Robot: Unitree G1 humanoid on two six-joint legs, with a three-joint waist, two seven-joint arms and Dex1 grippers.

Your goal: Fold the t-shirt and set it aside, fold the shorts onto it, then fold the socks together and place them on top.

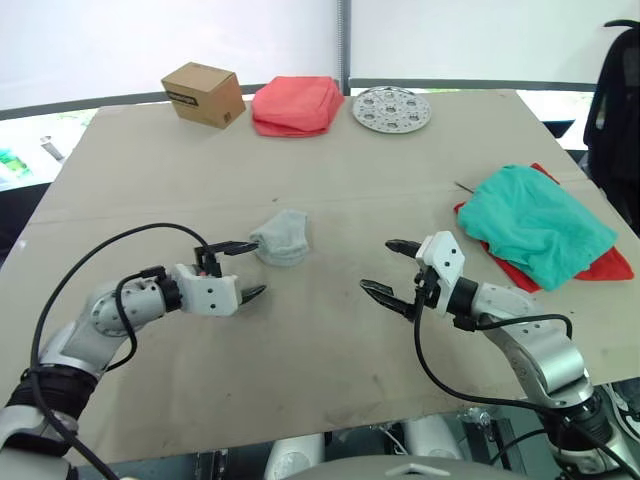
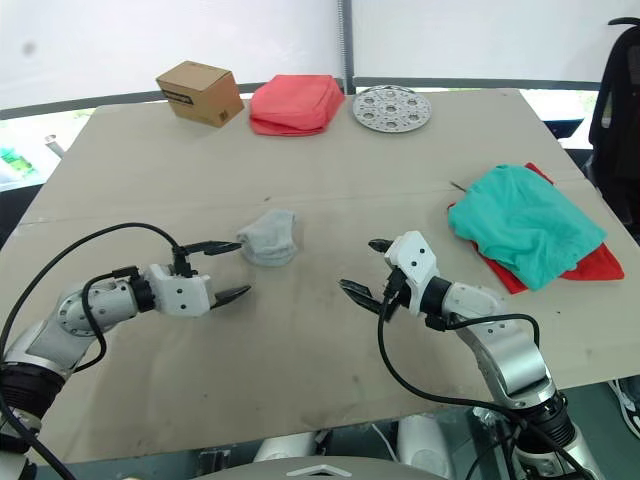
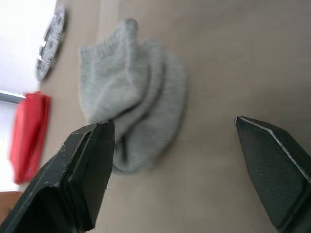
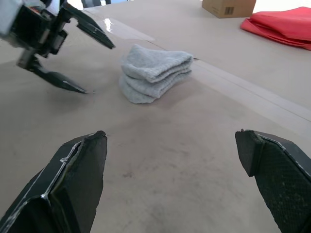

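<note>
socks (image 1: 282, 238) lie folded on table (image 1: 330, 190); left gripper (image 1: 240, 270) and right gripper (image 1: 392, 268) both hover, jaws released.

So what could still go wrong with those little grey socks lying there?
The socks lie folded in a loose bundle, and the open left claw sits beside them; a pinch on one layer might pull the fold apart. The shorts are heaped unevenly on the t-shirt, so socks set on top could slide off. That pile also sits close to the table edge, so a nudge might push it over.
</note>
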